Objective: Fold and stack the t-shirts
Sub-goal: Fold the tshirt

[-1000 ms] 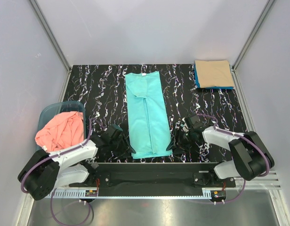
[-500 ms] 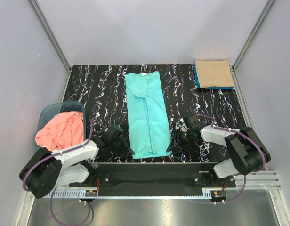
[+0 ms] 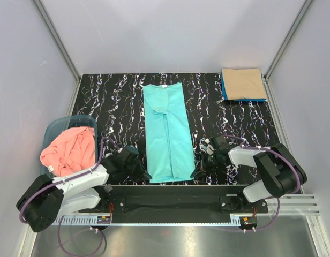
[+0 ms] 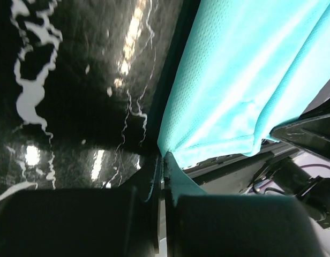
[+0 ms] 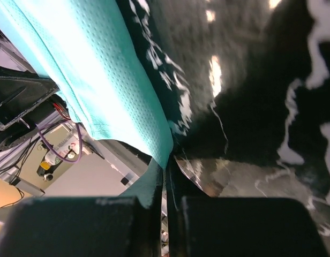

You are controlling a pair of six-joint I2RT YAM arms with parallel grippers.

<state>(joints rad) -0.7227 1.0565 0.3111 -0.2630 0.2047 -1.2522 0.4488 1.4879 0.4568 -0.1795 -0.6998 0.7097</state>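
Your left pincer (image 3: 145, 172) is clamped tight on the near left hem corner of the turquoise t-shirt (image 3: 167, 134). The left wrist view shows the teal cloth (image 4: 234, 80) running down into the seam between the closed fingers. Your right pincer (image 3: 196, 172) is likewise pinched on the near right corner, and the right wrist view shows the cloth's edge (image 5: 95, 69) caught between its fingers.

The shirt lies in a long narrow strip on the black marbled surface (image 3: 111, 107), between the two pincers and stretching away from them. The salmon t-shirt (image 3: 68, 150) is bunched in the basket (image 3: 53, 128), out to the left of your left pincer. Well beyond your right pincer and to its right, the folded tan t-shirt (image 3: 242, 83) rests on the blue t-shirt (image 3: 224, 91).
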